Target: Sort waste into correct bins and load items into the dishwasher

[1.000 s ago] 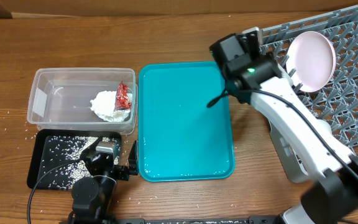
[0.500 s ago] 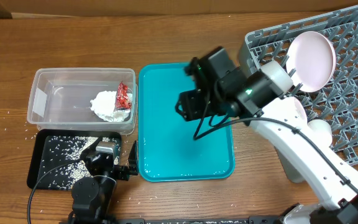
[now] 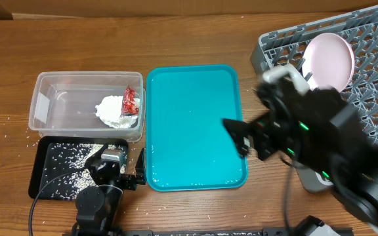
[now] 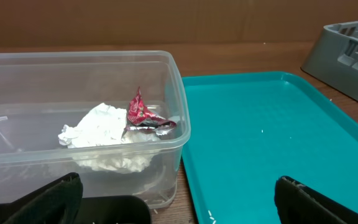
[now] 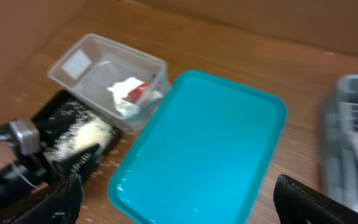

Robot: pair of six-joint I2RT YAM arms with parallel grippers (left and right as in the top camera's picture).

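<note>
The clear tub (image 3: pixel 51 92) holds the red wrapper (image 3: pixel 130 100) and the white tissue wad (image 3: pixel 113 111); both also show in the left wrist view, the wrapper (image 4: pixel 143 115) beside the tissue (image 4: pixel 95 134). The black tray (image 3: pixel 41 172) holds rice grains (image 3: pixel 71 164). The pale pink plate (image 3: pixel 330 62) stands on edge in the grey dish rack (image 3: pixel 373 85). My left gripper (image 3: pixel 122 160) is open and empty between the black tray and the teal tray. My right gripper (image 3: pixel 241 139) is open and empty above the teal tray's right edge. White bowl and chopsticks are hidden.
The teal tray (image 3: pixel 195 124) lies in the middle with a few rice grains at its front edge. Loose rice grains (image 3: pixel 15 128) lie on the wooden table left of the tub. The right arm's body hides the rack's front left part.
My right arm swung from the rack out over the teal tray, then drew back to the front right and rose toward the camera. The left arm has not moved.
</note>
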